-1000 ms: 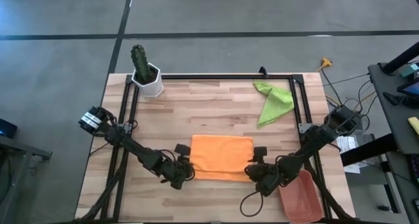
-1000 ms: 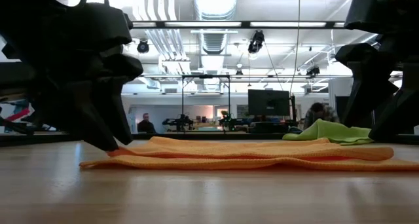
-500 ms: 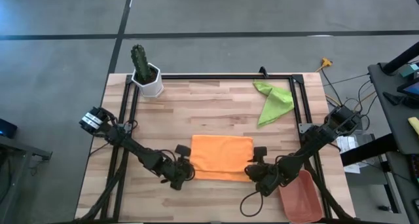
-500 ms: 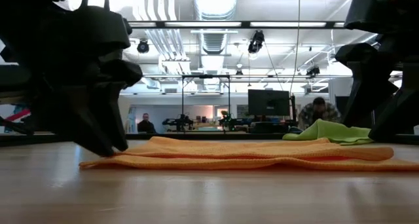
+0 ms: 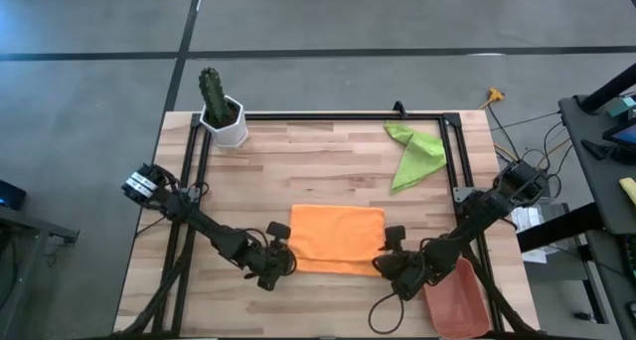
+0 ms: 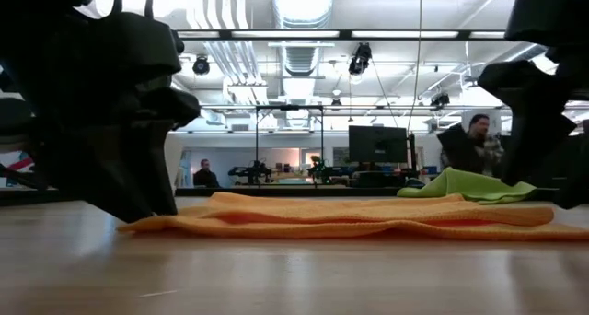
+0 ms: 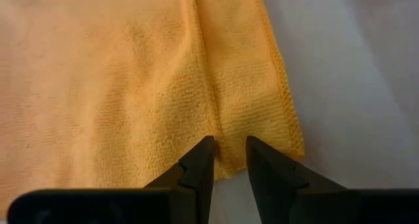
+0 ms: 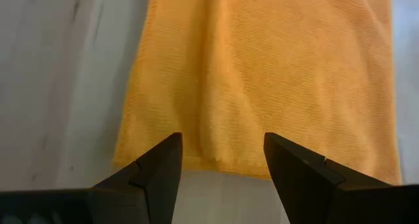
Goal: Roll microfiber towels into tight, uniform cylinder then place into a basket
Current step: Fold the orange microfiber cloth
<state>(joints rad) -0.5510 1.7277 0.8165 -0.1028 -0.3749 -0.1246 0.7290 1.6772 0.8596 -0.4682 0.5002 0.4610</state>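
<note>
Right gripper (image 5: 390,249) backed off; orange towel (image 5: 337,238) seemingly just ahead.

Left gripper (image 7: 229,160) fingers narrowly parted, seemingly unclosed; right gripper (image 8: 222,160) fingers spread wide.

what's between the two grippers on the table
The orange towel lies flat between the left gripper and the right gripper, as the high view shows.
</note>
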